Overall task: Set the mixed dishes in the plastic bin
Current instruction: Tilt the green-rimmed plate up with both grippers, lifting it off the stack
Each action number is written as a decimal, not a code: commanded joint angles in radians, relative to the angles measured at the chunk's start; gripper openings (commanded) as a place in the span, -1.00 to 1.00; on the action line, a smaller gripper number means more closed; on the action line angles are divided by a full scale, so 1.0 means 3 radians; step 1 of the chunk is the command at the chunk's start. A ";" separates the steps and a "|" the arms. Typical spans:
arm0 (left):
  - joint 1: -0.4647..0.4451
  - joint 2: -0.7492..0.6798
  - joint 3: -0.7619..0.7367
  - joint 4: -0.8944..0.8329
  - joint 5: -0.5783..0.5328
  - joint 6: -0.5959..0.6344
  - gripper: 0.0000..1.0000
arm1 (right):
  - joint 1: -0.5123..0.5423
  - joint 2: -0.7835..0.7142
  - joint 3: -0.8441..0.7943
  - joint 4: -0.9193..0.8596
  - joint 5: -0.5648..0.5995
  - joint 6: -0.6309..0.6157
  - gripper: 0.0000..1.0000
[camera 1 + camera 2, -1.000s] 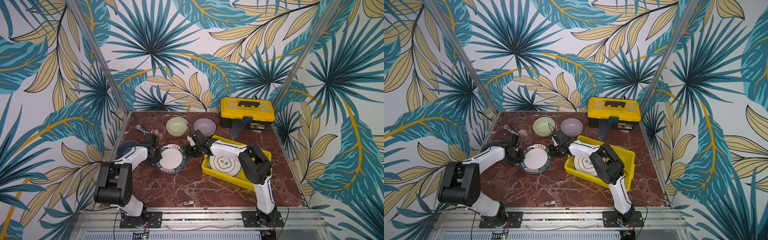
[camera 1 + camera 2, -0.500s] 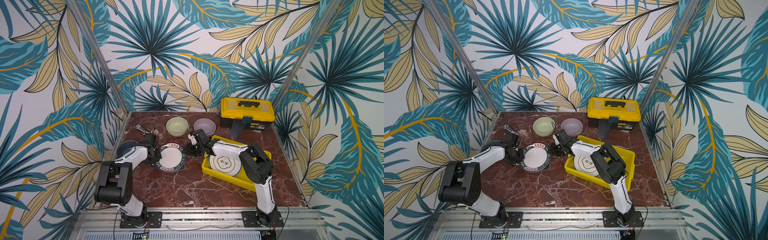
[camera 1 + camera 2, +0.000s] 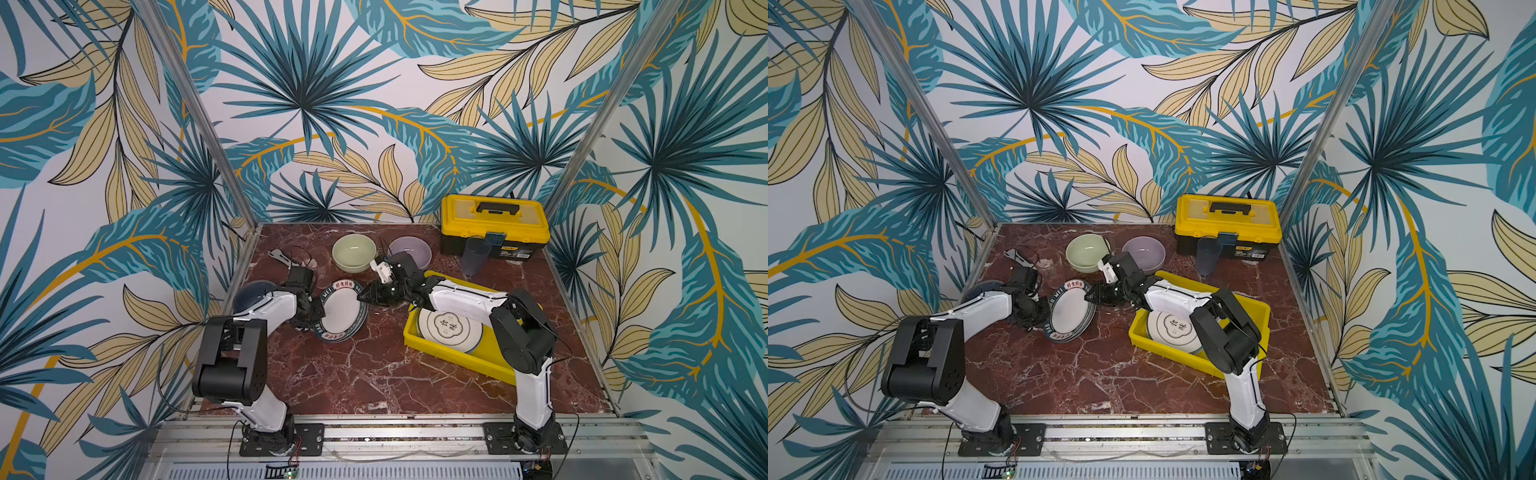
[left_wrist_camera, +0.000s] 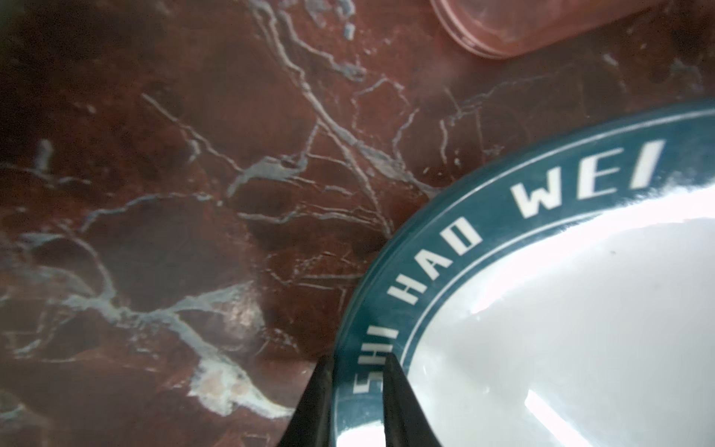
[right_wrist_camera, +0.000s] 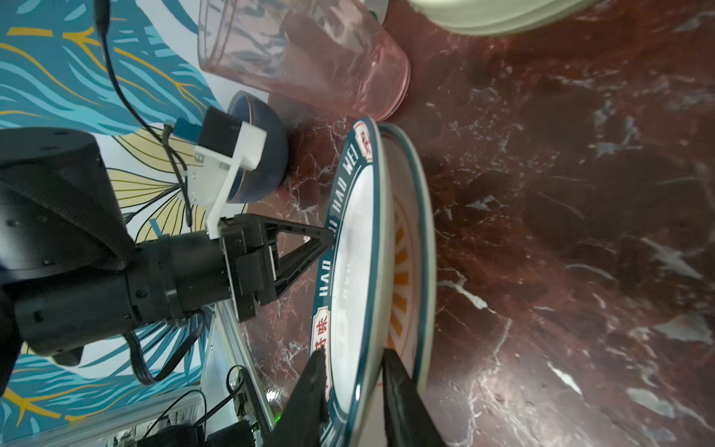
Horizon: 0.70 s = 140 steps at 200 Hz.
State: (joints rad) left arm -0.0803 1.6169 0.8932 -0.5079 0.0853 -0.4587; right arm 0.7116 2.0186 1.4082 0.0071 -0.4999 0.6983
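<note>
Left pincer (image 4: 358,371) and right pincer (image 5: 354,363) both clench the lettered-rim plate (image 3: 343,309), mid-worktop (image 3: 374,374), now tipped steeper off the striped plate (image 5: 406,271) than a second ago. To its right, the yellow bin (image 3: 492,365) holds just one emblem plate (image 3: 446,328). The green bowl (image 3: 354,252), lilac bowl (image 3: 411,249) and tumbler (image 3: 475,255) at the far side aren't binned yet.

Front marble (image 3: 374,374) lies open; green bowl (image 3: 354,252), lilac bowl (image 3: 412,248), toolbox (image 3: 494,226) crowd the back.

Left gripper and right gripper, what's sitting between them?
A tilted white plate with a dark teal lettered rim: the left gripper and right gripper pinch its opposite edges, clearest in the right wrist view.
</note>
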 commanded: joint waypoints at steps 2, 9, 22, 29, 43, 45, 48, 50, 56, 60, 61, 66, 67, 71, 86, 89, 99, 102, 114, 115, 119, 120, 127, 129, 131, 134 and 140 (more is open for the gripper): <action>-0.0136 0.0174 -0.0129 -0.0045 0.0483 0.0033 -0.53 | 0.0118 0.0058 0.0019 -0.0057 -0.0234 -0.0088 -0.46; -0.0141 0.0166 -0.0134 -0.0045 0.0487 0.0036 -0.53 | 0.0122 0.0065 0.0030 -0.0087 -0.0219 -0.0098 -0.46; -0.0147 0.0154 -0.0134 -0.0045 0.0493 0.0031 -0.53 | 0.0119 0.0072 0.0058 -0.0151 -0.0194 -0.0121 -0.46; -0.0151 0.0146 -0.0134 -0.0044 0.0497 0.0026 -0.53 | 0.0122 0.0072 0.0071 -0.0192 -0.0165 -0.0138 -0.46; -0.0152 0.0128 -0.0140 -0.0045 0.0497 0.0016 -0.53 | 0.0123 0.0058 0.0093 -0.0287 -0.0078 -0.0166 -0.47; -0.0152 0.0125 -0.0142 -0.0045 0.0495 0.0016 -0.53 | 0.0119 0.0055 0.0100 -0.0302 -0.0063 -0.0173 -0.49; -0.0152 0.0119 -0.0144 -0.0045 0.0496 0.0013 -0.53 | 0.0118 0.0051 0.0104 -0.0322 -0.0043 -0.0182 -0.51; -0.0152 0.0116 -0.0146 -0.0048 0.0491 0.0011 -0.53 | 0.0122 0.0050 0.0107 -0.0337 -0.0029 -0.0187 -0.51; -0.0152 0.0104 -0.0144 -0.0054 0.0493 0.0006 -0.53 | 0.0120 0.0043 0.0116 -0.0376 0.0007 -0.0197 -0.54; -0.0152 0.0095 -0.0141 -0.0059 0.0490 0.0001 -0.53 | 0.0118 0.0034 0.0119 -0.0396 0.0032 -0.0208 -0.55; -0.0152 0.0093 -0.0140 -0.0057 0.0492 -0.0002 -0.52 | 0.0118 0.0033 0.0121 -0.0402 0.0036 -0.0209 -0.56; -0.0152 0.0085 -0.0140 -0.0069 0.0488 -0.0009 -0.52 | 0.0118 0.0026 0.0122 -0.0424 0.0055 -0.0219 -0.58; -0.0152 0.0083 -0.0140 -0.0070 0.0488 -0.0012 -0.52 | 0.0118 0.0024 0.0122 -0.0428 0.0060 -0.0222 -0.59; -0.0152 0.0074 -0.0140 -0.0080 0.0483 -0.0022 -0.51 | 0.0118 0.0022 0.0122 -0.0446 0.0073 -0.0226 -0.60; -0.0152 0.0026 -0.0125 -0.0142 0.0472 -0.0055 -0.50 | 0.0119 0.0003 0.0130 -0.0504 0.0123 -0.0232 -0.66; -0.0152 0.0013 -0.0120 -0.0153 0.0469 -0.0058 -0.49 | 0.0118 0.0005 0.0132 -0.0516 0.0125 -0.0235 -0.67; -0.0151 -0.0042 -0.0109 -0.0197 0.0463 -0.0076 -0.46 | 0.0113 -0.0008 0.0130 -0.0544 0.0146 -0.0236 -0.70; -0.0152 -0.0060 -0.0105 -0.0213 0.0467 -0.0079 -0.45 | 0.0113 -0.0011 0.0132 -0.0553 0.0148 -0.0236 -0.72; -0.0152 -0.0158 -0.0094 -0.0273 0.0447 -0.0091 -0.36 | 0.0108 -0.0029 0.0128 -0.0570 0.0169 -0.0230 -0.78; -0.0152 -0.0163 -0.0094 -0.0279 0.0447 -0.0094 -0.35 | 0.0108 -0.0032 0.0128 -0.0570 0.0169 -0.0230 -0.79; -0.0152 -0.0200 -0.0090 -0.0304 0.0438 -0.0097 -0.31 | 0.0103 -0.0035 0.0128 -0.0572 0.0164 -0.0227 -0.81; -0.0152 -0.0210 -0.0087 -0.0310 0.0437 -0.0097 -0.30 | 0.0103 -0.0038 0.0128 -0.0574 0.0169 -0.0226 -0.82; -0.0152 -0.0277 -0.0081 -0.0342 0.0425 -0.0102 -0.24 | 0.0098 -0.0052 0.0125 -0.0568 0.0162 -0.0220 -0.84; -0.0152 -0.0297 -0.0076 -0.0346 0.0424 -0.0102 -0.22 | 0.0098 -0.0055 0.0123 -0.0570 0.0155 -0.0221 -0.85; -0.0152 -0.0317 -0.0074 -0.0354 0.0419 -0.0102 -0.21 | 0.0098 -0.0061 0.0123 -0.0567 0.0150 -0.0217 -0.86; -0.0152 -0.0347 -0.0069 -0.0368 0.0419 -0.0107 -0.19 | 0.0095 -0.0065 0.0123 -0.0562 0.0147 -0.0216 -0.86; -0.0152 -0.0400 -0.0060 -0.0392 0.0417 -0.0110 -0.14 | 0.0088 -0.0083 0.0122 -0.0556 0.0131 -0.0208 -0.90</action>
State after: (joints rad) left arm -0.1123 1.5665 0.8814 -0.5640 0.1642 -0.4786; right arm 0.7200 2.0201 1.4269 -0.2035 -0.4049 0.6498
